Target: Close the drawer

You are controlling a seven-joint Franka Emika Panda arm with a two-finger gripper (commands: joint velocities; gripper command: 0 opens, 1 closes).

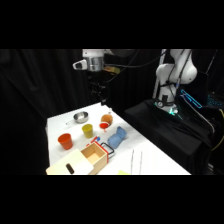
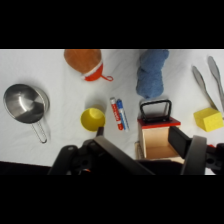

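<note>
While the white Franka arm's two-finger gripper hangs well above the far edge of the white tabletop, the small light-wood drawer with its red-edged front and black loop handle stands pulled out of the pale wooden cabinet at the tabletop's near left corner, seen from the side. Its open box shows bare wood inside. Just beyond the handle lies a blue plush toy. A yellow cup stands near the tabletop's middle, an orange-red cup toward the left edge, a small steel saucepan by the far edge, and an orange-brown stuffed toy with a red loop to its right. Metal tongs lie toward the near right edge. Whether the fingers are spread or closed cannot be told from this side.

Seen from the wrist, the gripper's black linkage rises from the bottom edge, and the fingers stand apart, grasping nothing. The drawer lies between them and the blue toy, its handle pointing up toward the toy. A red and a blue marker lie between the drawer and the yellow cup. The saucepan sits at the left, the orange-brown toy at the top, the tongs at the right, with a yellow block just below them.
</note>
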